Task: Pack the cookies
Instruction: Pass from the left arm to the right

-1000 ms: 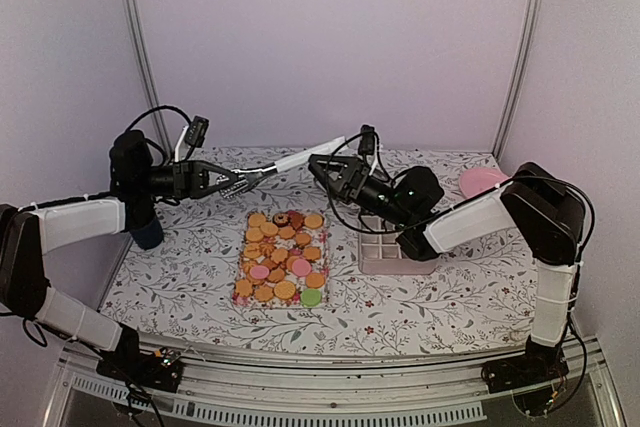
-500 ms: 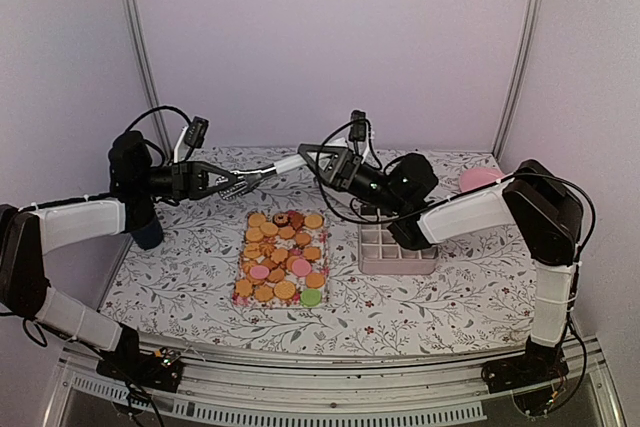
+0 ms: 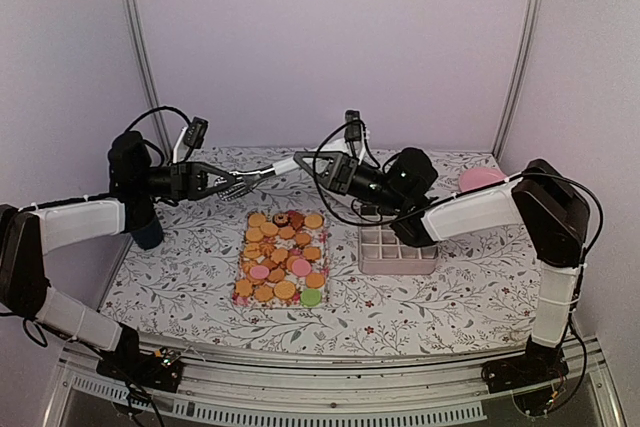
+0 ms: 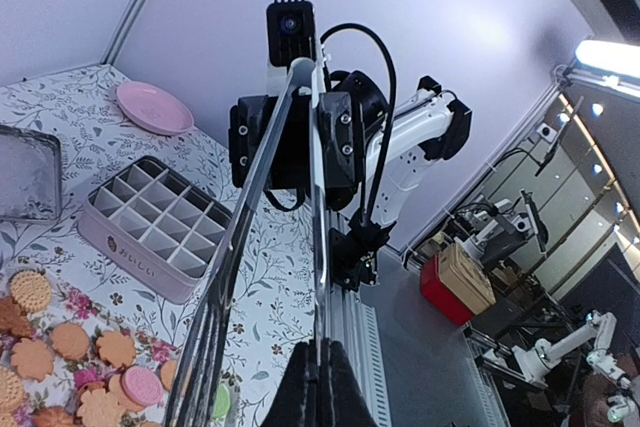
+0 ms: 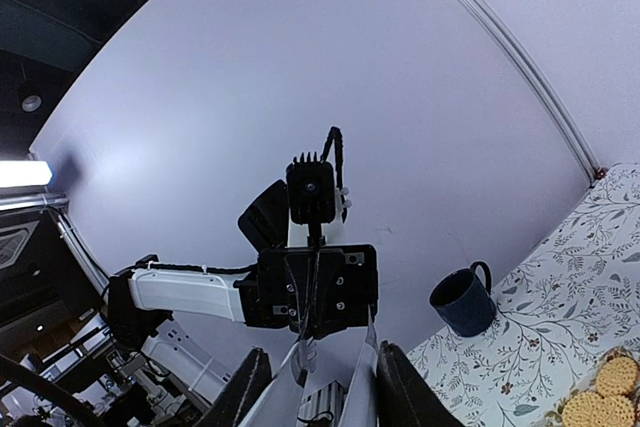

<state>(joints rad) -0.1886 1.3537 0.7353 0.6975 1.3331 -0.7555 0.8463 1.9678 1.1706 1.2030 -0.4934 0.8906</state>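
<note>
The cookies, small round discs that are mostly orange with a few pink, green and dark ones, lie in a rectangle on the flowered cloth, also low in the left wrist view. Above them my left gripper is shut on one arm of metal tongs, a thin strip rising between its fingers. My right gripper meets the tongs' white far end. Both white arms lie between its fingers, against the pads.
A pale pink compartment box stands right of the cookies. A pink plate sits at the back right. A dark blue mug stands at the left behind my left arm. A grey metal tin lies near the box.
My right gripper has risen and moved left slightly at the tongs' white end, and its jaws have narrowed around it. The left arm has held still.
</note>
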